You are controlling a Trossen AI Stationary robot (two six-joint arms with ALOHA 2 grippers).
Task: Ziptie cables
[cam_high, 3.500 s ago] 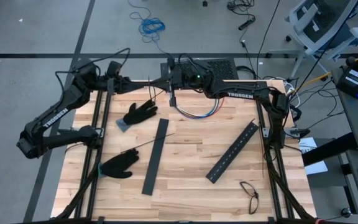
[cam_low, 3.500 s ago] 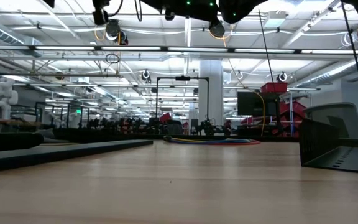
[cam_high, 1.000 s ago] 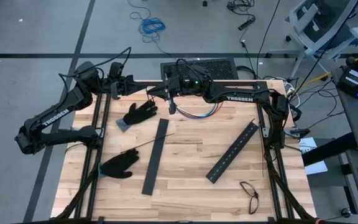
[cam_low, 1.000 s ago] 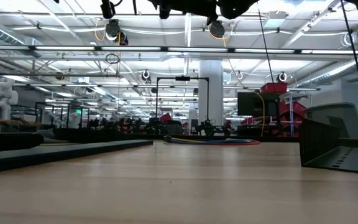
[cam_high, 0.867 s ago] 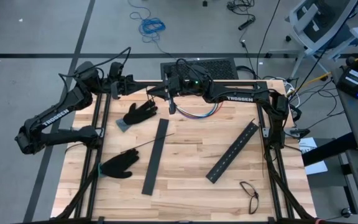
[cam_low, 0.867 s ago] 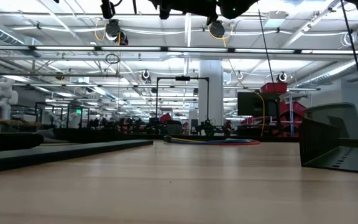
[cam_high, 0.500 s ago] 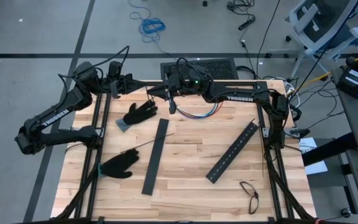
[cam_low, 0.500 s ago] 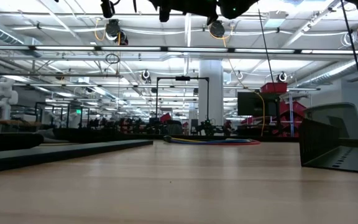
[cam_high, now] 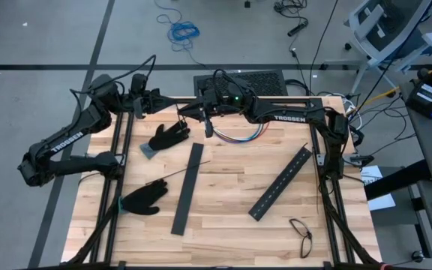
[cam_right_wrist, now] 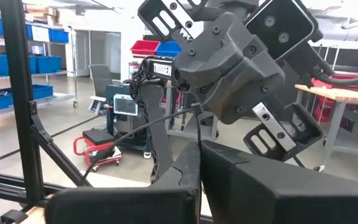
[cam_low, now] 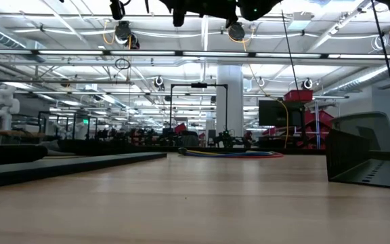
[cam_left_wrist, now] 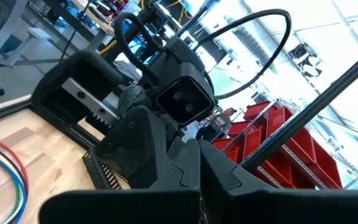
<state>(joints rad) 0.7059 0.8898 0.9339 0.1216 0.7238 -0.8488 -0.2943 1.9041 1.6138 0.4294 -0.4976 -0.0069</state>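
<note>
Both grippers, left and right, face each other with fingers closed above the surface's far edge, a thin ziptie apparently spanning them, while the cables lie looped just beside; these look light and floppy, best gripped mid-bundle.

Light: bright and even, from ceiling strip lights in the hall.
Shadows: soft and short on the wooden table.
Glare: ceiling washes out white in the left wrist view.
Focus: nearby tabletop blurs in the low view.
</note>
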